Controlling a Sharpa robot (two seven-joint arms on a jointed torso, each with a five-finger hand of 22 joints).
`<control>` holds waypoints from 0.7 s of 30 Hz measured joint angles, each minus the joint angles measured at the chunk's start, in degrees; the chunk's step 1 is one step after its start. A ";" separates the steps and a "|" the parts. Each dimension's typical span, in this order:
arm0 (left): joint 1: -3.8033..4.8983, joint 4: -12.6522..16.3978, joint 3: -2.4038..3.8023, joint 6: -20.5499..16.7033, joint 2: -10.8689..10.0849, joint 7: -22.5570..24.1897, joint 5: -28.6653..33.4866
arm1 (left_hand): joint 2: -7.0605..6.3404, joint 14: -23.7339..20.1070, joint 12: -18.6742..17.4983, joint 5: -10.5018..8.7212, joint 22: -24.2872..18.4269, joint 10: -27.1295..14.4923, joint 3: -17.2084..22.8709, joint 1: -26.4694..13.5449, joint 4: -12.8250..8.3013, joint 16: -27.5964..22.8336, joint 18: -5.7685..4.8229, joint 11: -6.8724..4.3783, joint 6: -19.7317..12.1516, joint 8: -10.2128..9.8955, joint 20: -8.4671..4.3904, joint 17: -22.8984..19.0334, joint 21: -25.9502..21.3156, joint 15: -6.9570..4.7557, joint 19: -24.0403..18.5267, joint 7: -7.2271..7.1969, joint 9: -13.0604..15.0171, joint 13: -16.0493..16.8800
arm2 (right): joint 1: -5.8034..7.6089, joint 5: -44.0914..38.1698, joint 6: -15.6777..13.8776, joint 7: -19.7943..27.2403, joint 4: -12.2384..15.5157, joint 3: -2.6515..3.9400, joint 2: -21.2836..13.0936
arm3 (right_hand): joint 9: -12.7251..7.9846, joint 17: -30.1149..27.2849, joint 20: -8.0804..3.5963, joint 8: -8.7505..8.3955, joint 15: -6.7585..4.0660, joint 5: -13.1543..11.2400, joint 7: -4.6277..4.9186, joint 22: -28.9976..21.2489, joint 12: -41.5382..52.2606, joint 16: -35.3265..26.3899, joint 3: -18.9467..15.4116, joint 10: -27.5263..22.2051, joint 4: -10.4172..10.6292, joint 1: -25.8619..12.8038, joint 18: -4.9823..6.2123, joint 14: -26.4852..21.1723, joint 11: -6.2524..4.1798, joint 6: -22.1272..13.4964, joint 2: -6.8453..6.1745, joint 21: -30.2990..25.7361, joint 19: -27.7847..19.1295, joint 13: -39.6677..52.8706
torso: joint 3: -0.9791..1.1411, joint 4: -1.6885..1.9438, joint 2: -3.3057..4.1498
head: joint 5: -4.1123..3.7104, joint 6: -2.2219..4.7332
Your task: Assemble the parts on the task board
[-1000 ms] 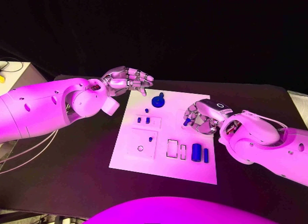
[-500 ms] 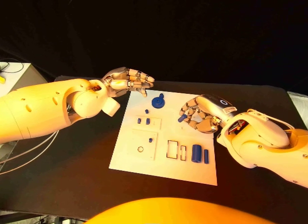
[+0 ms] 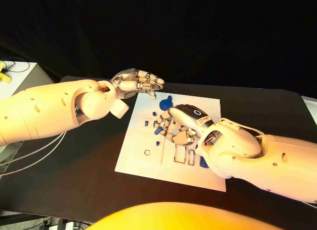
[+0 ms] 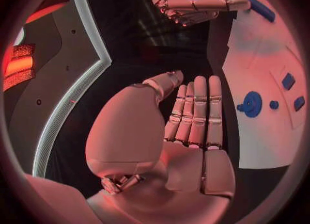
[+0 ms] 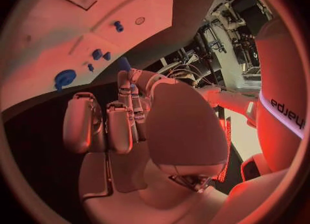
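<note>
The left robot hand (image 3: pixel 136 80) hovers just past the far left corner of the task board (image 3: pixel 144 165). Its fingers are a little curled and apart, and it holds nothing. The white task board lies in the middle of the black table (image 3: pixel 75 177). A round blue part (image 3: pixel 164 104) sits near the board's far edge, and small blue parts (image 3: pixel 150 123) lie just nearer than it. A little ring (image 3: pixel 147 153) is on the board's left side. The right robot hand (image 3: pixel 178 125) is over the middle of the board and pinches a small blue peg (image 3: pixel 159 130) in its fingertips. A long blue part (image 3: pixel 202 162) peeks out beside the right arm, on the board's right side.
</note>
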 measured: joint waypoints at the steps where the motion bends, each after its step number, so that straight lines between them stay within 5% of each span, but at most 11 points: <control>1: 0.00 -0.01 0.00 0.00 0.04 0.00 0.00 | 0.00 0.00 0.00 0.00 0.00 0.00 0.00 0.00 0.00 0.00 0.00 0.00 0.00 0.00 0.00 0.00 0.00 0.00 0.00 0.00 0.00 0.00 | -0.24 -0.08 0.08 0.11 -0.26 -0.05 0.67 | 0.00 0.00 0.00 0.00 0.00 0.00 0.00 0.00 0.00 0.00 0.00 0.04 0.00 0.00 0.00 0.00 0.04 0.00 0.00 -0.18 0.00 0.00 | -0.02 0.03 0.01 | 0.11 -0.06; 10: 0.00 -0.07 0.00 0.02 0.34 -0.02 0.03 | 0.00 0.00 0.00 0.00 0.00 0.00 0.00 0.00 0.00 0.00 0.00 0.00 0.00 0.00 0.00 0.00 0.00 0.00 0.00 0.00 0.00 0.01 | -2.96 -0.72 1.35 0.99 -2.68 -0.48 5.48 | 0.00 -0.07 0.00 0.02 0.00 -0.14 -0.08 -0.01 -0.27 0.00 0.22 0.08 -0.23 0.01 0.00 0.00 0.09 0.14 -0.01 -0.19 0.00 0.09 | -0.04 -0.01 0.02 | 0.92 -0.38; 21: 0.00 -0.15 0.00 0.03 0.43 -0.05 0.04 | 0.00 0.00 0.00 0.00 0.00 0.00 0.00 0.00 0.00 0.00 0.00 0.00 0.00 0.00 0.00 0.00 0.00 0.00 0.00 0.00 0.00 0.01 | -4.16 -1.52 3.46 1.17 -6.09 -1.32 7.51 | 0.00 -0.22 -0.21 0.04 0.00 0.12 -0.10 -0.02 -0.32 0.00 0.38 0.12 -0.40 0.01 0.00 0.00 0.24 0.18 -0.03 -0.52 -0.21 0.13 | -0.01 -0.14 -0.06 | 1.73 -0.85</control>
